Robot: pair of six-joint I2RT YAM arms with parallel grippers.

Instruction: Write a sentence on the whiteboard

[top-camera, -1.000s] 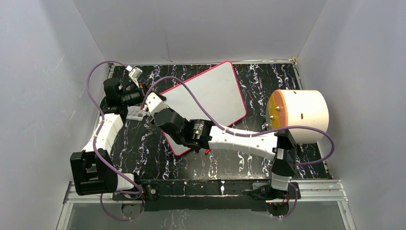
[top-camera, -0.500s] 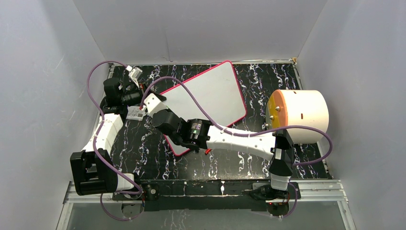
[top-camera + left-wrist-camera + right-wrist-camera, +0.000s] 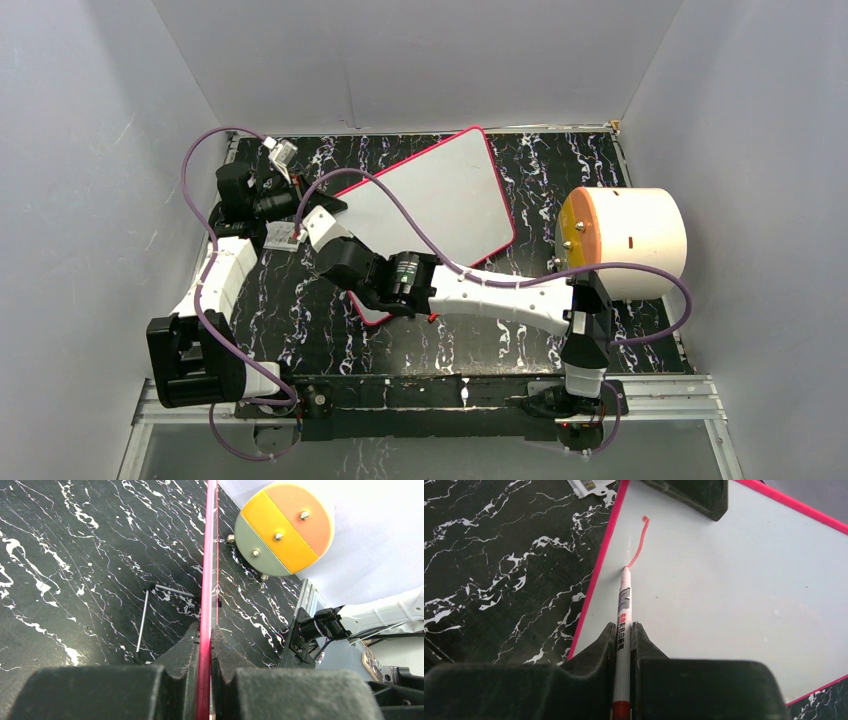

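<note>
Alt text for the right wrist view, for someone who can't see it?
The right gripper clamps a white marker whose tip meets the whiteboard at the end of a short hooked red stroke, near the board's pink-framed left edge. A dark finger of the left gripper sits on the board's top edge, and a black marbled table lies to the left.

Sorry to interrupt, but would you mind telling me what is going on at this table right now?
The two arms are writing on the whiteboard. The left fingers are shut on its pink frame edge, bracing it on the black marbled table. The right fingers grip a red marker with its tip on the board, close to the frame. Only one short curved red stroke is there, so the sentence is barely begun.
</note>
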